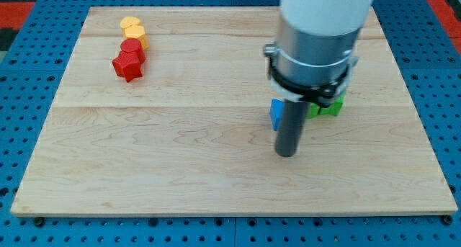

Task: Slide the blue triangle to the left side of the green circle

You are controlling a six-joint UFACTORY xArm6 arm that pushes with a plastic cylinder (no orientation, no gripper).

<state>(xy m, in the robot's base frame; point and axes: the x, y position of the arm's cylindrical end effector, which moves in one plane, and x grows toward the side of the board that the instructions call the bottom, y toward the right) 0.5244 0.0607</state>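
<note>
The blue triangle shows only as a small blue sliver on the worktop, mostly hidden behind the rod, at the view's centre-right. My tip rests just below it. There are no fingers here, only the rod. A green block peeks out just right of the rod. Far upper left sit two yellow blocks, a red block and red star in a tight column

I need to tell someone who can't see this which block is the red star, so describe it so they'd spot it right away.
On the wooden board, look to the top left corner, where four blocks sit in a short touching row. The red star is the lowest, below the red round block and yellow blocks; only it has points.
</note>
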